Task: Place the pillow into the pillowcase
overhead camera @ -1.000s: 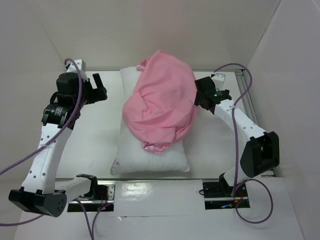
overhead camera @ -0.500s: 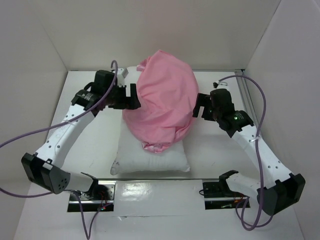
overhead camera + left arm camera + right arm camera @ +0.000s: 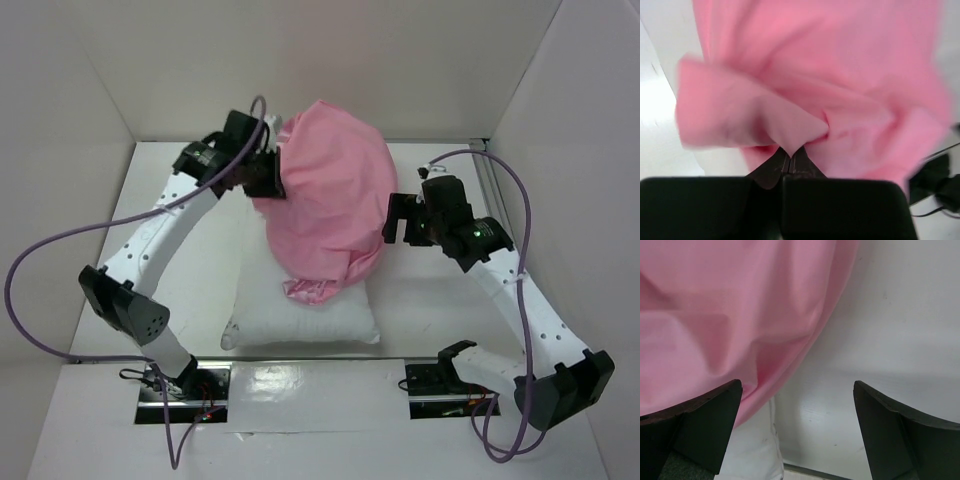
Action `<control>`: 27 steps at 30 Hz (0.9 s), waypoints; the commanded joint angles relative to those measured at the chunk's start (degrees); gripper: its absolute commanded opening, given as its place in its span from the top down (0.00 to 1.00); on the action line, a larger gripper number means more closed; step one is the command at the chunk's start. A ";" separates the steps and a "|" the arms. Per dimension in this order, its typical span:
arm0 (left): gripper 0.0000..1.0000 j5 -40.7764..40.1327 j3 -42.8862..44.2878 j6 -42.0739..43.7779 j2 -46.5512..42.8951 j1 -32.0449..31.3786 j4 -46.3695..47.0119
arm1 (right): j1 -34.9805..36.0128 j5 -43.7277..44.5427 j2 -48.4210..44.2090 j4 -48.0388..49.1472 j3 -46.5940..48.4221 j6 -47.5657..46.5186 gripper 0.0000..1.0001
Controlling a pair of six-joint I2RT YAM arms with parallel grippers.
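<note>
Pink pillowcase [image 3: 325, 190] draped over pillow [image 3: 310, 320]: left fingers [image 3: 771, 169] clenched on its far-left fold; right fingers [image 3: 705, 427] spread wide beside its right edge.

White arms [image 3: 150, 238] with black joints [image 3: 125, 305] and purple cables [image 3: 9, 300].

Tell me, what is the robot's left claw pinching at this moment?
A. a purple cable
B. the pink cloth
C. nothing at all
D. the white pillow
B: in the left wrist view the left gripper is closed with a fold of the pink pillowcase bunched up at its fingertips.
</note>
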 commanded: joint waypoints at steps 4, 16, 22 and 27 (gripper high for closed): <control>1.00 -0.21 31.30 1.27 -2.68 2.56 -2.14 | 2.00 -13.95 -6.99 1.24 0.25 -9.26 0.01; 1.00 -18.50 24.94 -10.42 -16.74 22.67 16.14 | 21.41 -12.84 -0.25 10.72 -10.38 -2.06 0.01; 1.00 -14.91 25.64 -9.80 -16.13 28.13 14.12 | 25.81 -11.88 9.06 22.95 -14.61 2.94 0.20; 1.00 -9.11 22.66 -9.80 -15.52 32.18 13.41 | 21.36 1.87 9.88 14.56 -11.20 7.59 1.00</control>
